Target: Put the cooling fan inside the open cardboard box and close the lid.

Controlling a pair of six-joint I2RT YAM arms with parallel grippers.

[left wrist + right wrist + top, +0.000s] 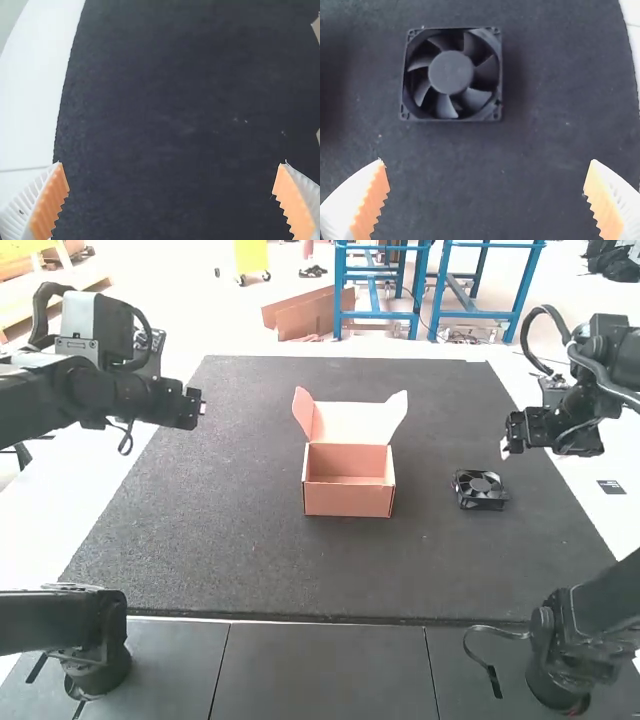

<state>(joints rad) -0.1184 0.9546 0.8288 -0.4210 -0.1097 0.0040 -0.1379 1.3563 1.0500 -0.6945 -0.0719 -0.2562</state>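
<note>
A square black cooling fan (480,488) lies flat on the black mat, to the right of a brown cardboard box (348,478) whose lid stands up at the back. My right gripper (515,432) hangs open above and to the right of the fan; its wrist view looks down on the fan (451,73) beyond the spread orange-padded fingers (369,200). My left gripper (193,406) hovers open over the mat's far left part, well away from the box, with bare mat between its fingers (49,202).
The black mat (220,530) covers most of the white table. A white table strip (30,90) runs along the mat's left edge. A small black tag (611,486) lies on the table right of the mat.
</note>
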